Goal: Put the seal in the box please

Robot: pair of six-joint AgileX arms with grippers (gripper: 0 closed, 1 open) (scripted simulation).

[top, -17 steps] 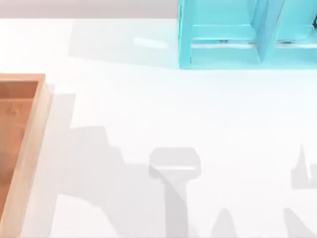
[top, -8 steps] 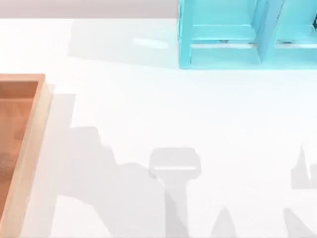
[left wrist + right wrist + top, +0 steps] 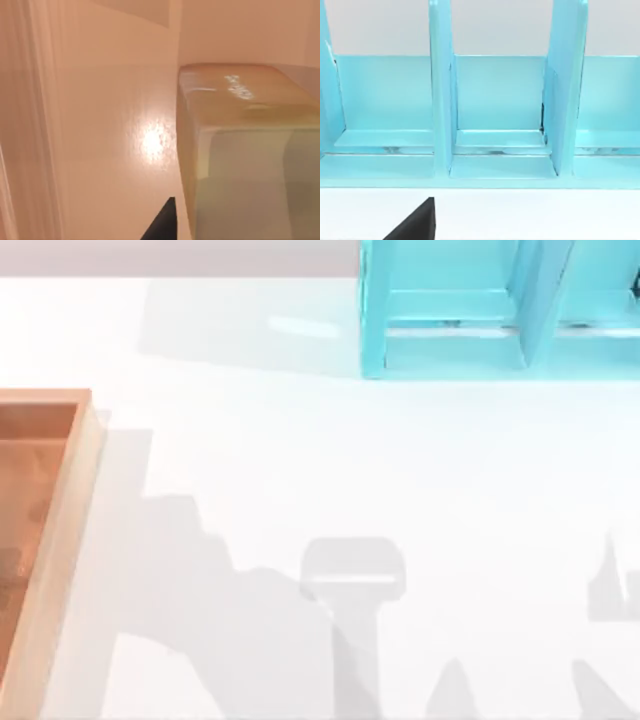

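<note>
The seal, a tan block with faint whitish marks on one face, looms close in the left wrist view above the glossy orange floor of the box. My left gripper is down inside the box, and one dark fingertip lies against the seal's side, so it looks shut on the block. In the top view the box sits at the table's left edge, cut off by the frame. My right gripper is parked facing the shelf, with one dark fingertip set wide to the side.
A turquoise-blue shelf unit stands at the back right of the white table; its dividers and compartments face the right wrist camera. The box's light rim wall rises along its right side. Arm shadows fall across the table's front.
The arm shadow on the table beside the box shifted slightly, mostly in the first half second. A faint dark patch has appeared on the box floor at the left edge.
</note>
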